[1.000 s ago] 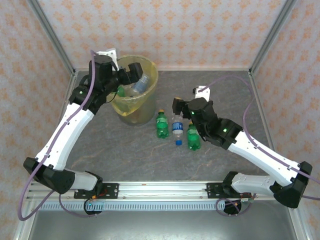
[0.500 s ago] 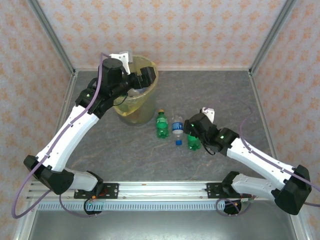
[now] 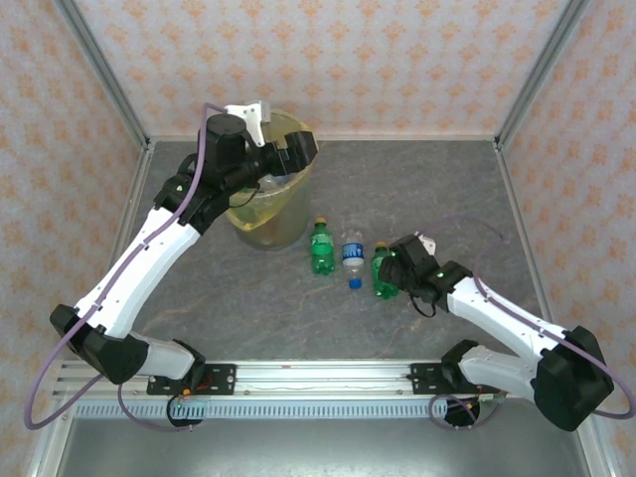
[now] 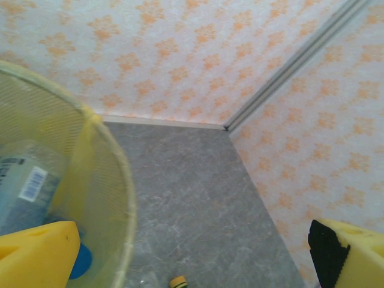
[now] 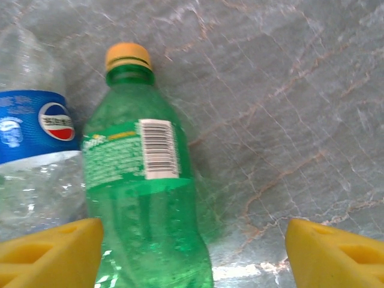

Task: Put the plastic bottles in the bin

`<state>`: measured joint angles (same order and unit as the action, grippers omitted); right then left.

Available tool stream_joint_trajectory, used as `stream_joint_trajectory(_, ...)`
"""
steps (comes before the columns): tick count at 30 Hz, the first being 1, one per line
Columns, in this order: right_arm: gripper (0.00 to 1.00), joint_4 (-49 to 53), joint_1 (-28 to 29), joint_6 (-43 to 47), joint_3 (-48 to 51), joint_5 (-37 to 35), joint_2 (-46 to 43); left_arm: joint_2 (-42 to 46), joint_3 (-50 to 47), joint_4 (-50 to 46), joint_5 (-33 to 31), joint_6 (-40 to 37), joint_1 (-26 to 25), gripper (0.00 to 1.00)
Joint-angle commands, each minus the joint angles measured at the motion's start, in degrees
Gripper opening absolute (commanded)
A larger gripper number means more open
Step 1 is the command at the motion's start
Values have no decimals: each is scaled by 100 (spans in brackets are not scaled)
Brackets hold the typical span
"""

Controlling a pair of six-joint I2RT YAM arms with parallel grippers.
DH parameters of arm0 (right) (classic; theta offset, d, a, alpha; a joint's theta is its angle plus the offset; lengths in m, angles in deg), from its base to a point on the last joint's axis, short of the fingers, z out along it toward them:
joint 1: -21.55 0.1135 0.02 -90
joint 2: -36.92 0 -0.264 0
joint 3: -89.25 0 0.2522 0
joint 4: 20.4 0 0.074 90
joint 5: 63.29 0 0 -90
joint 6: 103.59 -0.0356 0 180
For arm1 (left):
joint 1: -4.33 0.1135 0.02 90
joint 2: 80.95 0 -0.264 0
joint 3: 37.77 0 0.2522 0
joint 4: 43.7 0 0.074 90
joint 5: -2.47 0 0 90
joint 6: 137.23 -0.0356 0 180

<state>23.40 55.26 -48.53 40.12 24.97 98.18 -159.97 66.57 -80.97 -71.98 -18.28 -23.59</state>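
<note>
**A:** What is the right hand doing?

**B:** It is down at the desk, released, with its two yellow pads on either side of a green bottle that lies there. One pad sits just beside the bottle's flank. The other is well apart from it, with bare desk between. Nothing is clenched.

**A:** Which bottle is that?

**B:** The one with the yellow cap and a white barcode patch, its cap pointing away from the wrist. A clear bottle with a blue label lies right alongside. Whether the two touch, I cannot tell.

**A:** Are any others out on the desk?

**B:** From above, three lie in a row. A second green bottle is nearest the bin, the clear one is in the middle, and the last is the one under the right hand.

**A:** And the bin?

**B:** It stands at the back of the desk, left of centre, lined in translucent yellow. The left wrist view looks into it and shows a labelled bottle inside, with a blue cap lower down.

**A:** The left hand?

**B:** It hangs over the bin's rim, spread wide and holding nothing.
</note>
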Motion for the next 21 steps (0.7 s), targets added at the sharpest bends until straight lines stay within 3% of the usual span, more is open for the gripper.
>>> stream_joint_trajectory(1, 79, -202, -99, -49, 106, 186, 48, -68, 10, 361, 383, 31, -203, 99)
stream_joint_trajectory(11, 79, -523, -134, 70, 158, 651, 574, 61, -165, 215, 222, 54, -328, 99)
stream_joint_trajectory(21, 81, -679, -135, 311, -141, 646, 1129, 223, -302, 127, 91, 67, -321, 99)
